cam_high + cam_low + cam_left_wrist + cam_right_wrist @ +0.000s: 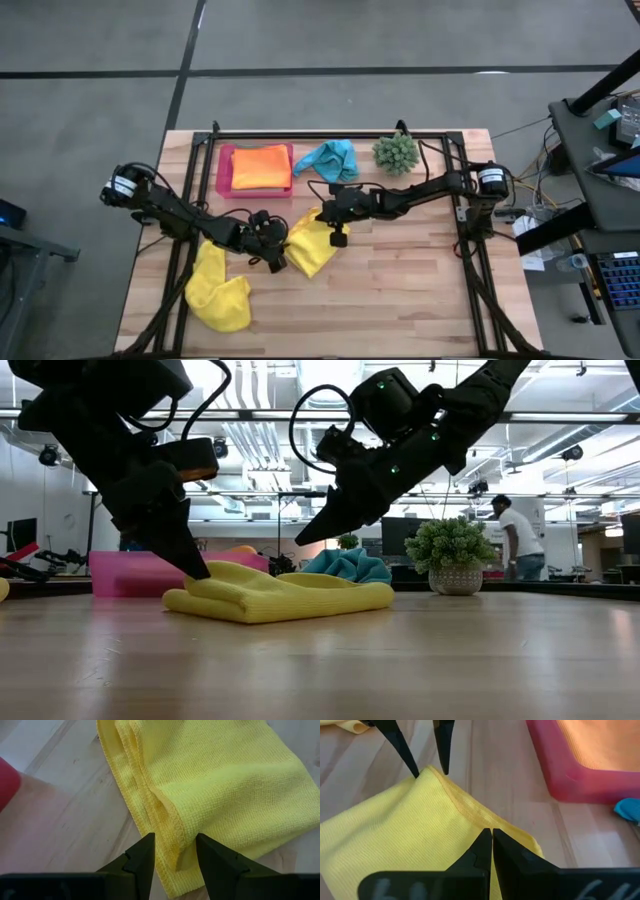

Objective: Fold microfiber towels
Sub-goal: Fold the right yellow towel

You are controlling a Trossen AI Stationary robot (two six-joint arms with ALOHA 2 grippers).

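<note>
A folded yellow towel (312,245) lies flat on the wooden table (400,300) near its middle. My left gripper (175,837) comes from the left and is part open around the towel's left corner. My right gripper (300,540) is shut and hangs a little above the towel's right part, touching nothing. A second yellow towel (220,292) lies crumpled at the near left. An orange towel (262,167) rests in the pink tray (226,170), and a turquoise towel (330,158) lies bunched beside it. My left gripper straddles the folded edge of the yellow towel at its left corner (170,825), several layers between the two fingers. The fingers (415,770) slant down from the table's left. That corner stands up a little between the tips while the rest of the towel lies on the table.
A small spiky green plant (396,152) in a pot stands at the far right of the table. The pink tray sits at the far left. Bare wood lies to the near right. A person (520,540) stands in the room beyond the table.
</note>
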